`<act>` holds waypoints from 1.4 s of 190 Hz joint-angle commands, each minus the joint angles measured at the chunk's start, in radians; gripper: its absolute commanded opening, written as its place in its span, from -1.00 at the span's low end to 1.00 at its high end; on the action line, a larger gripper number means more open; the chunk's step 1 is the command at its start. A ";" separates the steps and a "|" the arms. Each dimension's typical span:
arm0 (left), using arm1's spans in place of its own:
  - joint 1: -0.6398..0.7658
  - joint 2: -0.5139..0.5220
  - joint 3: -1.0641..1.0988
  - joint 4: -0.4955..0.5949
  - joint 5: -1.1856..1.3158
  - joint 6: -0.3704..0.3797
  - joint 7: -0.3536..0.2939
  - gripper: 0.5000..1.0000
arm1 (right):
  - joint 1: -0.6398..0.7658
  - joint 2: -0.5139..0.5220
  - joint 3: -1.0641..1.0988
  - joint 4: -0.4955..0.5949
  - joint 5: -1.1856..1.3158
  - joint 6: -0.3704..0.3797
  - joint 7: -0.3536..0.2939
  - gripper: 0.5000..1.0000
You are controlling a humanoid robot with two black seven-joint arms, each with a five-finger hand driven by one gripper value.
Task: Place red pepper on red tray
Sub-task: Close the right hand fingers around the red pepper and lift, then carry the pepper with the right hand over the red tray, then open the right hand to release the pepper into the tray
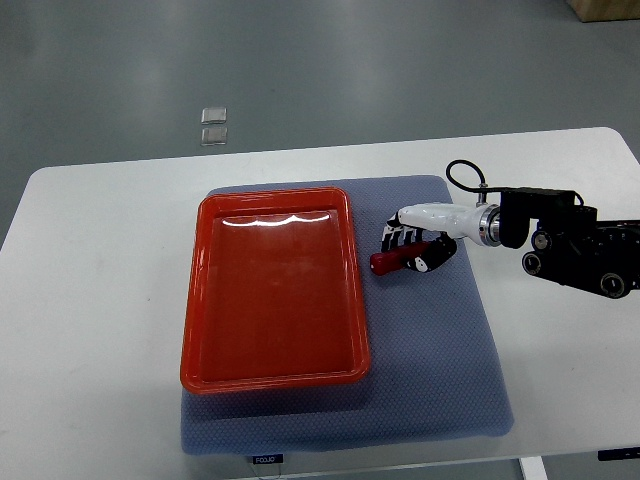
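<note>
Red pepper [392,260] seemingly being clasped by right hand [415,248] beside red tray [200,300]; risking slipping from shallow fingers, or clipping tray rim.

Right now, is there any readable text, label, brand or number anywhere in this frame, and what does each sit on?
Small dark tag on the front edge of the blue mat: light print, too small to read.
Dark patch at the table edge, lower right: any print is illegible.
Red tray, red pepper, right hand: no text visible.
</note>
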 commanded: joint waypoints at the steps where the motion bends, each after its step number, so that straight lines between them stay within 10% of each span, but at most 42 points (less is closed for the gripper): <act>1: 0.000 0.000 0.000 -0.001 0.001 0.000 0.000 1.00 | 0.002 -0.010 0.011 0.000 0.000 -0.014 0.007 -1.00; 78: 0.000 0.000 0.000 -0.003 0.001 0.000 0.000 1.00 | 0.134 0.034 0.067 -0.002 0.017 -0.046 0.030 -1.00; 225: 0.000 0.000 0.000 -0.001 0.001 0.000 0.000 1.00 | 0.134 0.421 -0.024 -0.130 0.000 -0.047 0.042 -1.00; 266: 0.000 0.000 0.000 -0.001 0.001 0.000 0.000 1.00 | 0.120 0.438 -0.025 -0.150 0.000 -0.070 0.041 -0.15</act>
